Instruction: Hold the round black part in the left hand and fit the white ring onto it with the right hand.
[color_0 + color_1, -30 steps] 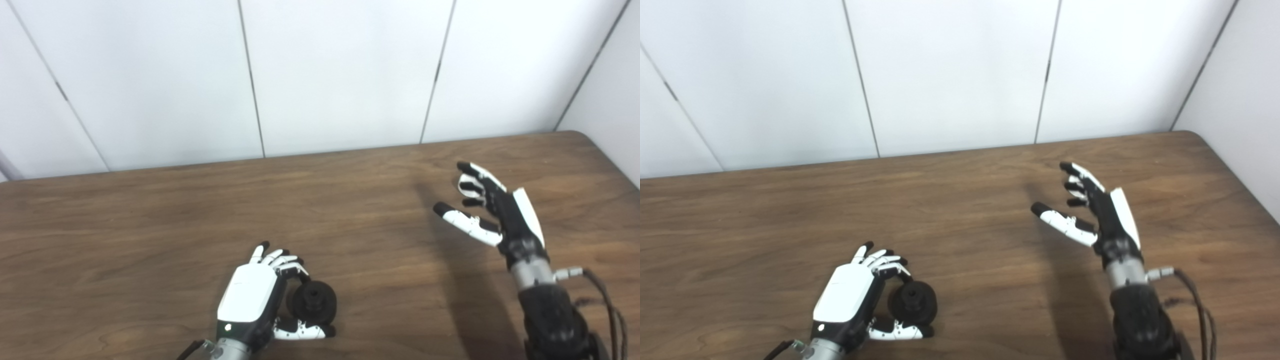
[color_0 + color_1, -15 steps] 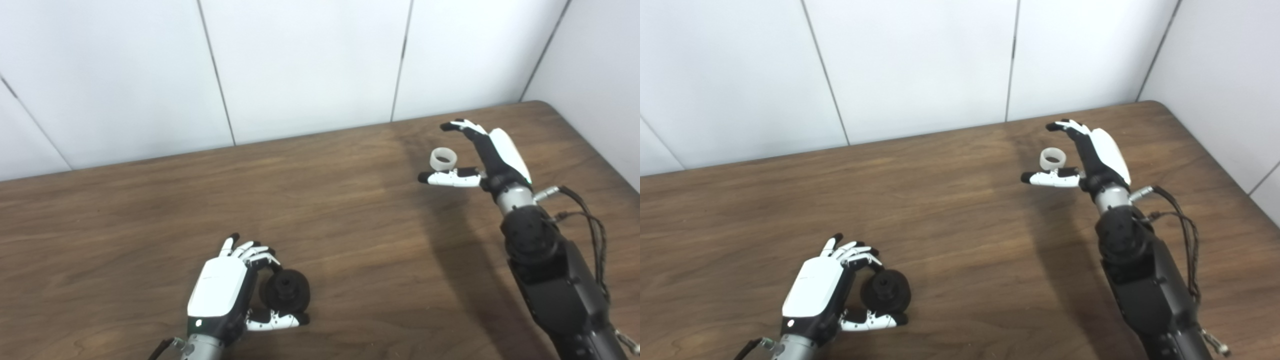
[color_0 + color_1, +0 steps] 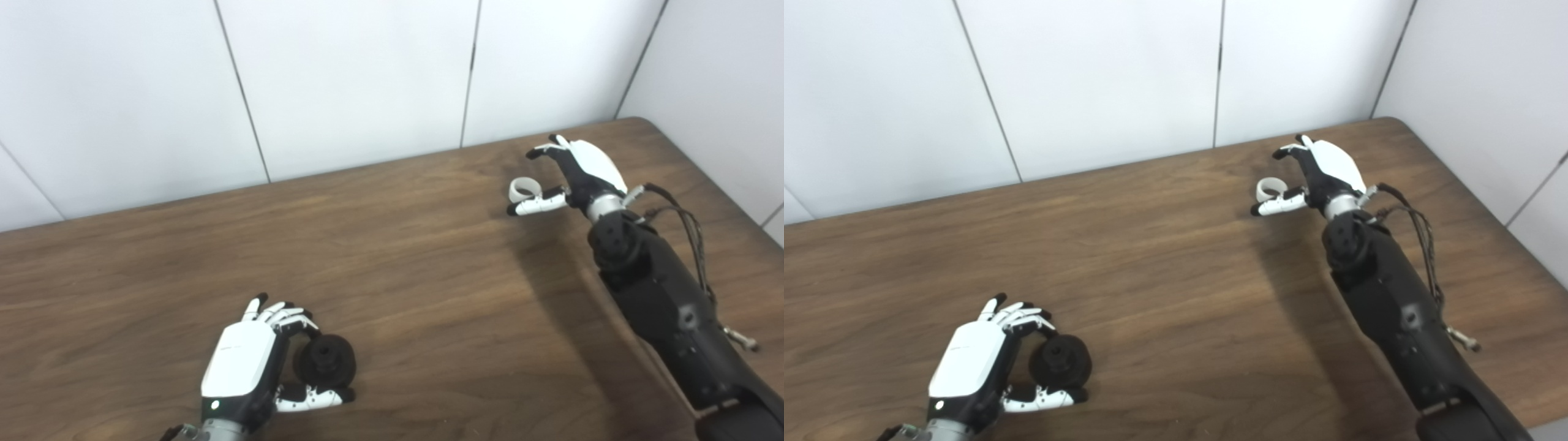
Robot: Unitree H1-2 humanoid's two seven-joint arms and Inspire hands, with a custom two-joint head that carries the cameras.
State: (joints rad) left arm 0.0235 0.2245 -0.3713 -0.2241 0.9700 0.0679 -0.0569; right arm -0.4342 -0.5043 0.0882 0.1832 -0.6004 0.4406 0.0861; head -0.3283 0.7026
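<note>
The left hand (image 3: 245, 367) sits at the near edge of the table (image 3: 392, 288), fingers and thumb curled around the round black part (image 3: 324, 361), which rests low against the wood with its hub facing up and toward the camera. Far across the table from the black part, toward the back right corner, the right hand (image 3: 576, 171) is spread around the white ring (image 3: 522, 188); the thumb lies just under the ring, the fingers arch above it, and I cannot tell whether any of them touch it yet. To do this pickup well, the thumb and fingertips should likely close on the ring's outer wall, leaving its hole clear for the hub
</note>
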